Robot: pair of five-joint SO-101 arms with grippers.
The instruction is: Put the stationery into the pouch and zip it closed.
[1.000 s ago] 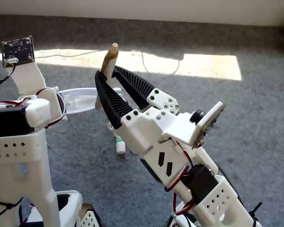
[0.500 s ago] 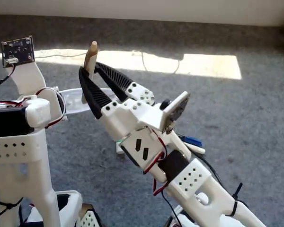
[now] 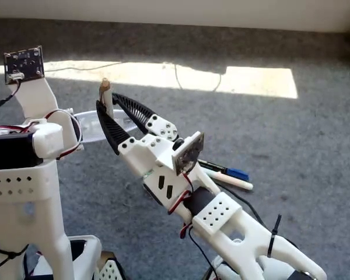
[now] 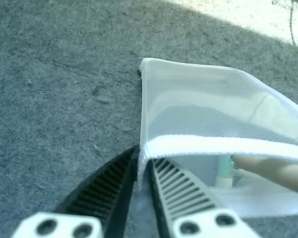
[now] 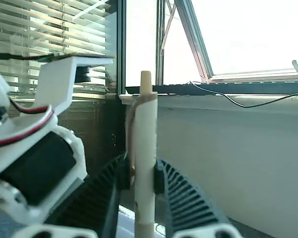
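At the pouch (image 4: 203, 104) mouth, far left, right end effector (image 3: 107, 104) clamps a beige pen (image 5: 145, 148) upright.
Left end effector (image 4: 141, 154) pinches its limp mesh rim; pen seems light, stiff, slick, so grip mid-barrel.

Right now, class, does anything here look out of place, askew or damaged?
Nothing looks damaged. The left end effector pinches the pouch rim; the right end effector holds a beige pen upright near it. Two more pens lie loose on the carpet, outside the pouch.
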